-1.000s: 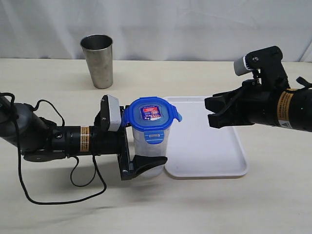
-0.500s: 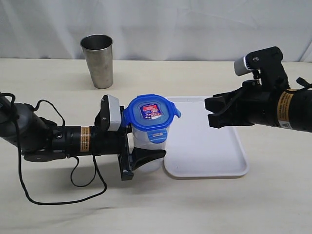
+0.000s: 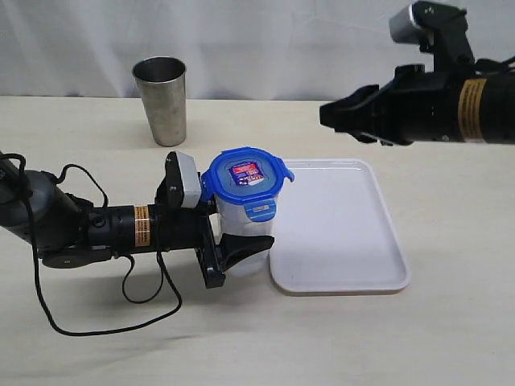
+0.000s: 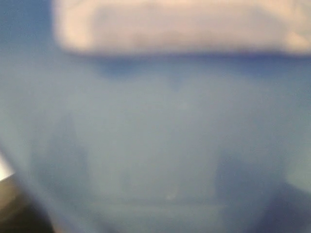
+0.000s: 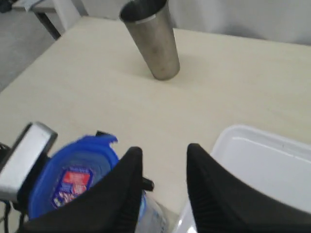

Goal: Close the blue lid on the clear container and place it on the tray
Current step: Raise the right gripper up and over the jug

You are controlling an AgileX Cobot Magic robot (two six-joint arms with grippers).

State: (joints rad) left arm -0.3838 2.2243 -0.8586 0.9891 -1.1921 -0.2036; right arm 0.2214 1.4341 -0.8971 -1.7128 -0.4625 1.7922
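Tall clear plastic container [image 3: 245,233], rounded-square blue lid [image 3: 244,177] on, is clamped by left gripper [image 3: 241,245] just beside flat white tray [image 3: 354,257]. Right gripper [image 3: 331,117], parted and empty, has been raised above tray; transfer is judged next.

The left wrist view is one blue-grey blur with a pale band along one edge; nothing there can be named. In the exterior view the left gripper's black fingers [image 3: 241,253] cover the lower wall of the tall translucent plastic container [image 3: 237,219]. The sticker [image 3: 248,173] on the rounded-square blue plastic lid [image 3: 241,191] is too small to read. The right wrist view's edge cuts off the flat white plastic tray [image 5: 262,160].
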